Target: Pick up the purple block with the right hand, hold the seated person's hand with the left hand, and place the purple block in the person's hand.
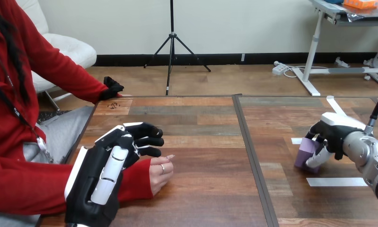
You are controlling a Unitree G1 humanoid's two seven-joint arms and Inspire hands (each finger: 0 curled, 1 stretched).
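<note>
Far right of the person's hand [159, 174], the right robot hand [336, 132] clasps a half-hidden block [306, 153]; the left robot hand [101, 170] hovers by the person's hand, open and empty.

- Bright, even light falls across the table [201, 118], apparently from overhead.
- The person's hand [159, 172] throws a soft, faint shadow on the wood just beneath it, near the table's left edge.
- The purple block [306, 152] looks shaded under the right hand [333, 135], toward the right edge.
- White shells on the left hand [106, 170] catch the light strongly.
</note>
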